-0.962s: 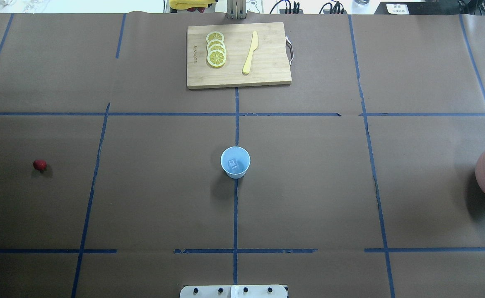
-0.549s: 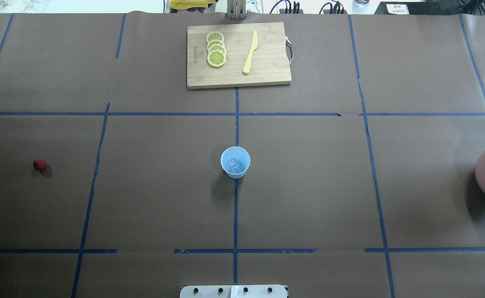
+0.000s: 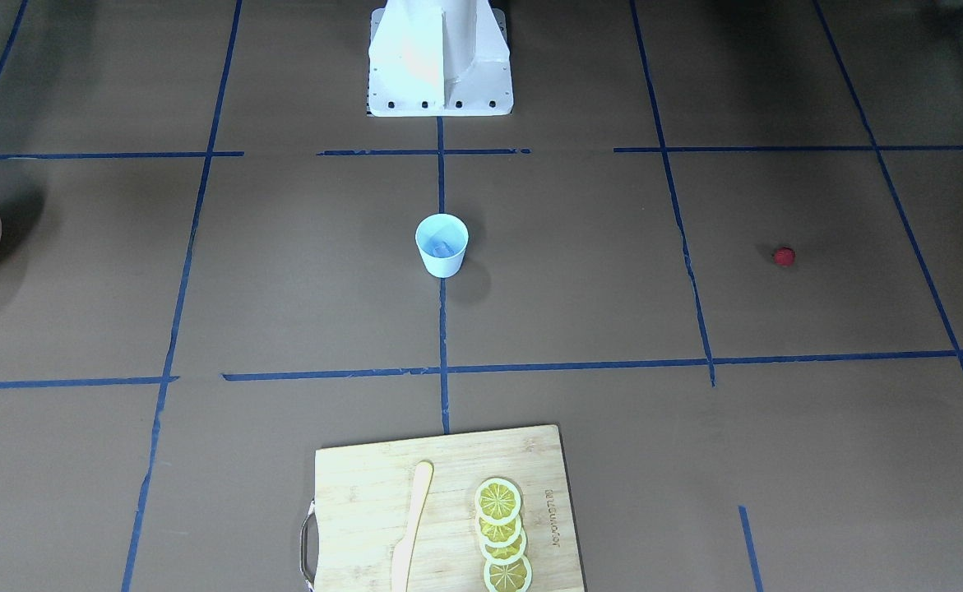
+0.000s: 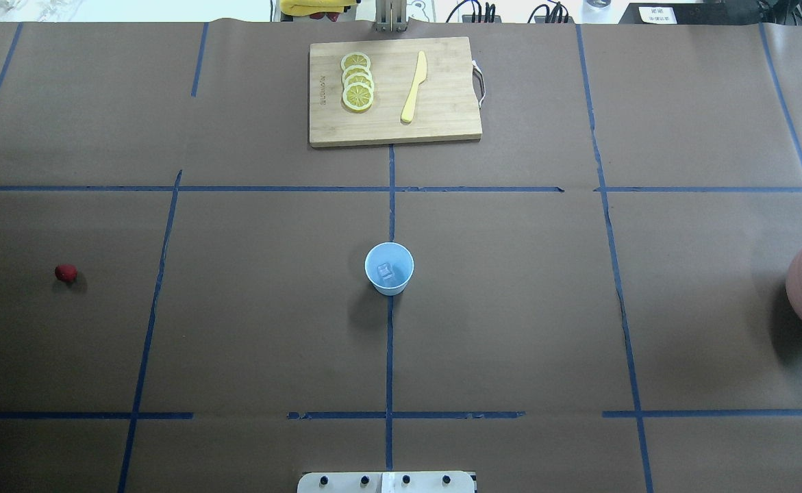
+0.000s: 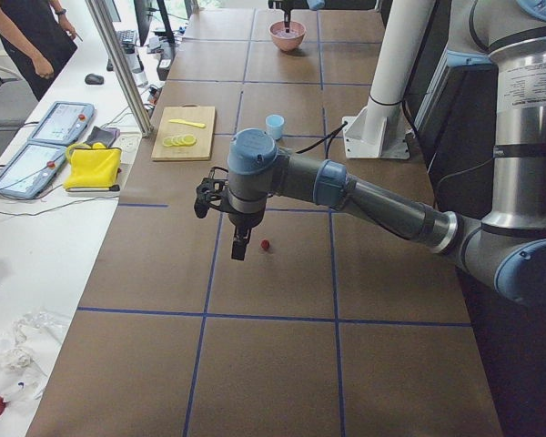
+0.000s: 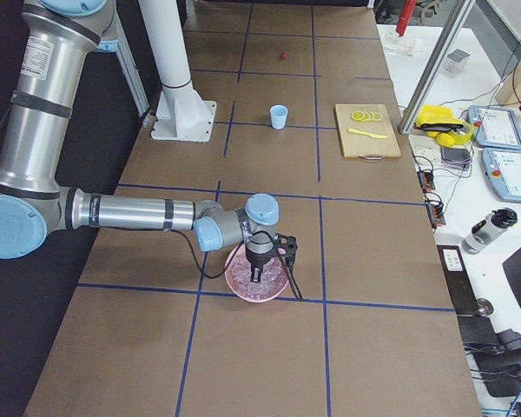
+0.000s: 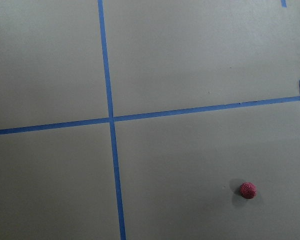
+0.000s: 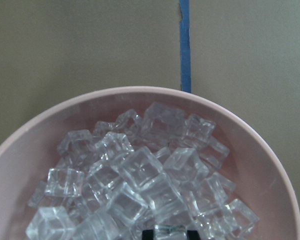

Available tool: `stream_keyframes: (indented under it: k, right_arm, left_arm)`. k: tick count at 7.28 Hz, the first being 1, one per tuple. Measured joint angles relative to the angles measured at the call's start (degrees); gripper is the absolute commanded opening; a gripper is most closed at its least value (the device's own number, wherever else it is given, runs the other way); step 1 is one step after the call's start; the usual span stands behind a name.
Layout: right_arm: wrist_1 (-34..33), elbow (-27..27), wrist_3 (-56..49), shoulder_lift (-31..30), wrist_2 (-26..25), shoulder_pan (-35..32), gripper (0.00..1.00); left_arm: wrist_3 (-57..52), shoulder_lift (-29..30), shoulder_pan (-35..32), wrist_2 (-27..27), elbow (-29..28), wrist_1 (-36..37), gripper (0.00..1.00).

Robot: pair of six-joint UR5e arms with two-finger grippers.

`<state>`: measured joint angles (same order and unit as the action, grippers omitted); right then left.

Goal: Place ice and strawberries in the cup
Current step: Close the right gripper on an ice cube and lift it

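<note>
The left claw [image 5: 240,248] hangs above the tabletop [image 4: 510,308], just beside the strawberry [image 4: 66,272]. The right claw [image 6: 258,271] hangs over the ice [image 8: 140,190] in the pink bowl [image 8: 270,165]. I cannot tell whether the left claw is parted or closed; the right is closed on ice. The cup [image 4: 389,268], mid-tabletop, holds one cube [image 4: 387,272]. Farthest, lemon slices [image 4: 357,82] lie on a cutting board [image 4: 442,103].

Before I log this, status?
Left gripper near strawberry, right gripper over bowl of ice; left's state unclear, right closed on ice. One cube in cup, strawberry on table. Nothing between them.

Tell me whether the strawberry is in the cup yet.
No, the strawberry lies on the table, well apart from the cup.
</note>
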<state>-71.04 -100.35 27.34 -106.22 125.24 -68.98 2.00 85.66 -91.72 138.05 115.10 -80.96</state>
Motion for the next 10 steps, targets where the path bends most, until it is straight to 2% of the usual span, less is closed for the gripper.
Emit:
stream_keyframes:
  k: [2,4,5,7,10]
  right_arm:
    - [-2.7,-3.6,0.0,0.1,0.3,-1.4,0.00]
    - [-11.6,-13.0,0.0,1.8,0.7,-2.8,0.00]
    - [-14.8,-15.8,0.2,5.0,1.0,-2.8,0.00]
    - [-21.1,-17.4,1.6,14.8,2.4,-0.5,0.00]
    - [-26.1,-19.0,15.8,28.0,3.1,6.8,0.00]
  left_arm:
    - [0.2,-0.3,0.0,0.0,0.2,0.1,1.00]
    - [0.2,-0.4,0.0,0.0,0.2,0.1,1.00]
    - [0.2,-0.6,0.1,-0.1,0.2,0.1,1.00]
    - [2.5,-0.9,2.0,-0.4,-0.1,0.0,1.00]
    - [16.0,-0.5,13.0,-2.0,-0.2,-1.8,1.00]
